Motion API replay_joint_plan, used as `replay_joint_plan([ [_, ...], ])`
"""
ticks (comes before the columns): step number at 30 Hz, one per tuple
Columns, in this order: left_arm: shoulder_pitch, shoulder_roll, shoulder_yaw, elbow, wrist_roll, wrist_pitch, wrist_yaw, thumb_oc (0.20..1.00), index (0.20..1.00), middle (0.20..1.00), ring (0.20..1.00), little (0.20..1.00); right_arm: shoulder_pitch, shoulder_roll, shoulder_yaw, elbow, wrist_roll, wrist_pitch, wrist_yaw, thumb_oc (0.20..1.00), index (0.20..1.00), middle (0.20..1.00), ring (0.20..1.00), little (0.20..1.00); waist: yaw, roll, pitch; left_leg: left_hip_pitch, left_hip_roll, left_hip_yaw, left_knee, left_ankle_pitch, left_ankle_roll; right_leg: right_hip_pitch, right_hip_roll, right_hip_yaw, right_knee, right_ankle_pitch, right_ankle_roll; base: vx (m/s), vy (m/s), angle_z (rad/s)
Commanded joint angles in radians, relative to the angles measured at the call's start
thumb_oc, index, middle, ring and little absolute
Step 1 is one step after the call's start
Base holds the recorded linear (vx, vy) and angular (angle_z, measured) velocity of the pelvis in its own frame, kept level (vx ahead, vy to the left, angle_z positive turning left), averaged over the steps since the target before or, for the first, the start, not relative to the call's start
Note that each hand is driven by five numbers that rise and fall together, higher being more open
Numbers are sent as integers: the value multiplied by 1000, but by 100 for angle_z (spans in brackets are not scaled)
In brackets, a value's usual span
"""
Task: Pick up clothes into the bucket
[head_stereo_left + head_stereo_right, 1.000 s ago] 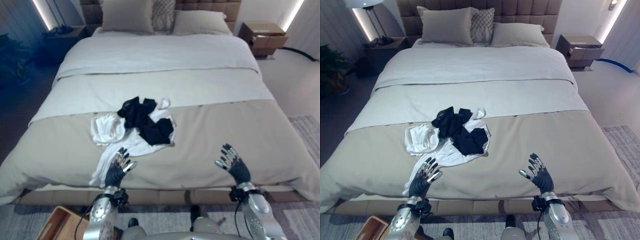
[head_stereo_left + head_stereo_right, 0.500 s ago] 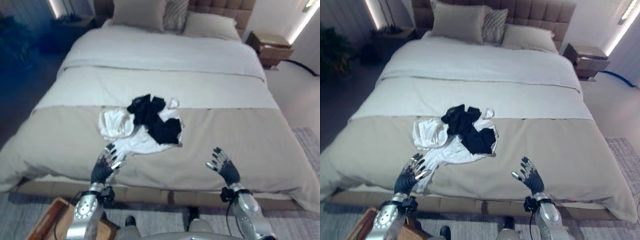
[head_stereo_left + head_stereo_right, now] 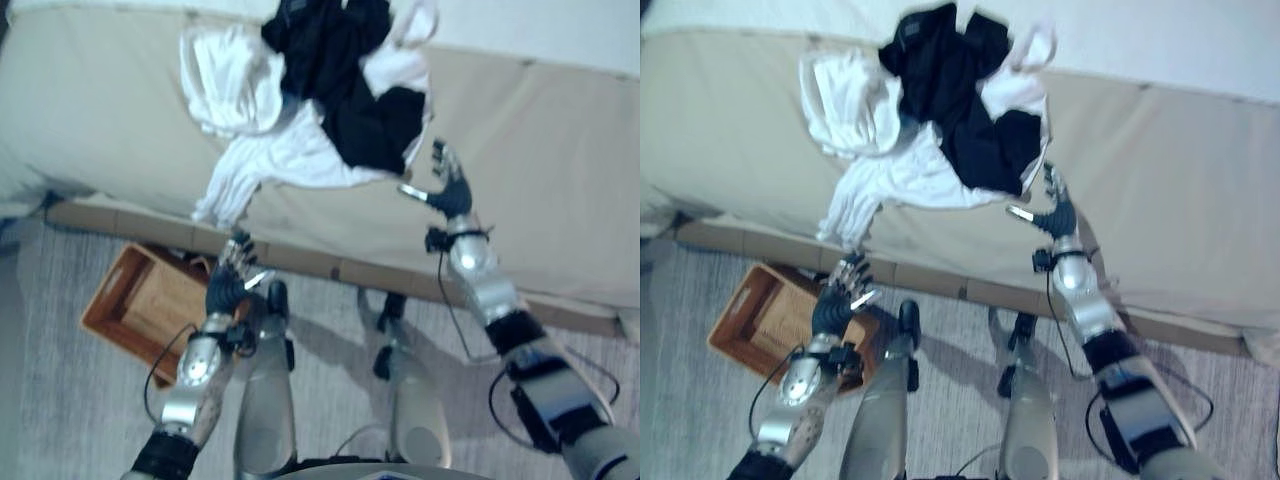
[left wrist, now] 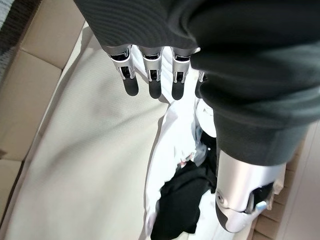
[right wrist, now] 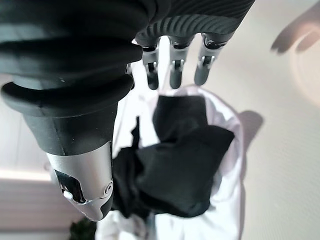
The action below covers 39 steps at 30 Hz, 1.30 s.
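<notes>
The right hand (image 3: 447, 187) is hovering, fingers spread, just right of the black and white clothes (image 3: 320, 100) on the bed (image 3: 540, 150). The left hand (image 3: 230, 282) is hanging relaxed beside the wooden bucket (image 3: 135, 310).

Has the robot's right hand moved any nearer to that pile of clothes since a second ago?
Yes. The right hand now sits right beside the black garment, at the pile's edge; earlier it hovered well apart from it over bare bedcover.

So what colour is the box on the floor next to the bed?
The box is brown, like wood or wicker; the left eye view shows it best.
</notes>
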Motion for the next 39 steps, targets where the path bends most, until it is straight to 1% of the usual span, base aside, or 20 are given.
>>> replay_joint_plan([
  [1, 35, 34, 7, -86, 38, -69, 48, 1000, 1000, 1000, 1000, 1000, -91, -48, 21, 16, -122, 1, -100, 1000, 1000, 1000, 1000, 1000, 21, -12, -38, -46, -9, 13, 48, -22, 25, 32, -83, -1, 162, -79, 84, -16, 15, 3],
  [3, 23, 47, 6, -99, 66, -76, 85, 1000, 1000, 1000, 1000, 1000, -198, -93, 47, 98, -246, 46, -168, 1000, 1000, 1000, 1000, 1000, 33, -7, -24, -109, -19, 7, 99, -44, 33, -22, -98, -4, 217, -94, 83, -9, 19, 10],
  [4, 22, 46, 7, -99, 66, -76, 86, 1000, 1000, 1000, 1000, 1000, -201, -92, 49, 100, -246, 45, -168, 1000, 1000, 1000, 1000, 1000, 32, -7, -25, -112, -19, 7, 101, -45, 33, -26, -98, -4, 220, -95, 83, 7, 23, 10],
  [6, 14, 61, 8, -111, 82, -87, 112, 1000, 1000, 1000, 1000, 1000, -320, -153, 102, 199, -368, 100, -224, 1000, 1000, 1000, 1000, 1000, 45, -4, -14, -161, -28, -2, 142, -60, 37, -71, -109, -4, 259, -105, 82, 10, -3, 11],
  [7, 13, 60, 9, -111, 82, -87, 112, 1000, 1000, 1000, 1000, 1000, -324, -152, 105, 202, -368, 98, -225, 1000, 1000, 1000, 1000, 1000, 44, -3, -15, -165, -28, -3, 144, -61, 38, -74, -109, -3, 262, -106, 82, 18, -16, 18],
  [8, 11, 67, 3, -125, 87, -91, 125, 1000, 1000, 1000, 1000, 1000, -396, -191, 159, 294, -456, 144, -266, 1000, 1000, 1000, 1000, 1000, 58, 1, -12, -195, -37, -7, 164, -68, 40, -97, -113, -4, 279, -115, 80, 16, -5, 15],
  [9, 10, 66, 4, -126, 87, -91, 125, 1000, 1000, 1000, 1000, 1000, -399, -191, 161, 297, -456, 143, -267, 1000, 1000, 1000, 1000, 1000, 57, 2, -12, -198, -37, -7, 167, -69, 40, -99, -113, -4, 281, -116, 80, 34, 14, 14],
  [10, 8, 69, -3, -130, 95, -92, 135, 1000, 1000, 1000, 1000, 1000, -446, -209, 189, 348, -499, 168, -291, 1000, 1000, 1000, 1000, 1000, 65, 5, -7, -215, -43, -12, 184, -76, 46, -119, -115, 1, 300, -120, 79, 20, 22, 5],
  [15, -11, 71, -20, -137, 99, -90, 144, 1000, 1000, 1000, 1000, 1000, -503, -248, 245, 416, -557, 194, -321, 1000, 1000, 1000, 1000, 1000, 71, 12, 0, -271, -58, -26, 236, -89, 53, -171, -115, 12, 342, -139, 74, 31, 8, 8],
  [16, -14, 73, -22, -135, 100, -90, 145, 1000, 1000, 1000, 1000, 1000, -511, -256, 257, 424, -570, 201, -320, 1000, 1000, 1000, 1000, 1000, 73, 14, -3, -268, -57, -36, 246, -122, 46, -175, -112, 19, 361, -168, 84, 15, 18, 3],
  [17, -25, 70, -26, -137, 98, -88, 147, 1000, 1000, 1000, 1000, 1000, -538, -265, 285, 459, -586, 211, -305, 1000, 1000, 1000, 1000, 1000, 75, 18, 1, -296, -64, -31, 243, -89, 54, -199, -116, 14, 362, -150, 71, 81, -5, 5],
  [18, -24, 69, -26, -136, 98, -88, 147, 1000, 1000, 1000, 1000, 1000, -539, -264, 287, 460, -586, 211, -305, 1000, 1000, 1000, 1000, 1000, 74, 18, -4, -287, -62, -38, 249, -120, 46, -192, -113, 22, 372, -175, 82, -73, 40, 6],
  [19, -31, 70, -28, -137, 96, -88, 148, 1000, 1000, 1000, 1000, 1000, -556, -266, 302, 479, -588, 213, -303, 1000, 1000, 1000, 1000, 1000, 77, 20, 2, -299, -65, -32, 241, -86, 54, -207, -118, 15, 368, -154, 70, 74, -4, 7],
  [20, -33, 69, -31, -137, 94, -88, 149, 1000, 1000, 1000, 1000, 1000, -564, -268, 318, 496, -591, 216, -292, 1000, 1000, 1000, 1000, 1000, 80, 18, -2, -290, -66, -39, 243, -115, 46, -205, -114, 22, 379, -181, 80, -3, 19, 7],
  [21, -36, 66, -33, -137, 91, -87, 147, 1000, 1000, 1000, 1000, 1000, -587, -266, 337, 529, -582, 215, -274, 1000, 1000, 1000, 1000, 1000, 83, 21, 0, -299, -68, -39, 243, -113, 46, -214, -117, 21, 387, -186, 79, 71, -10, 4],
  [25, -39, 66, -35, -141, 83, -86, 142, 1000, 1000, 1000, 1000, 1000, -619, -259, 373, 581, -573, 215, -252, 1000, 1000, 1000, 1000, 1000, 90, 24, 3, -309, -74, -44, 235, -107, 43, -227, -126, 15, 396, -191, 79, -5, -1, 5],
  [26, -39, 70, -33, -142, 82, -86, 142, 1000, 1000, 1000, 1000, 1000, -632, -252, 389, 624, -566, 218, -233, 1000, 1000, 1000, 1000, 1000, 96, 28, 8, -316, -76, -47, 237, -105, 44, -233, -130, 12, 404, -189, 80, -13, 1, 6],
  [36, -58, 64, -33, -133, 78, -78, 140, 1000, 1000, 1000, 1000, 1000, -635, -232, 392, 721, -518, 221, -180, 1000, 1000, 1000, 1000, 1000, 109, 38, 18, -322, -86, -54, 236, -98, 43, -234, -137, 2, 407, -192, 79, 0, -3, 3],
  [37, -62, 63, -33, -131, 76, -78, 140, 1000, 1000, 1000, 1000, 1000, -638, -234, 387, 731, -508, 221, -180, 200, 200, 200, 200, 200, 111, 40, 19, -320, -87, -54, 233, -98, 43, -234, -140, 2, 407, -192, 79, 0, 0, 0],
  [39, -64, 63, -32, -128, 76, -77, 141, 1000, 1000, 1000, 1000, 1000, -639, -237, 385, 732, -504, 221, -180, 200, 200, 200, 200, 200, 111, 40, 19, -317, -87, -53, 230, -98, 43, -234, -141, 2, 406, -191, 80, 0, 0, 0],
])
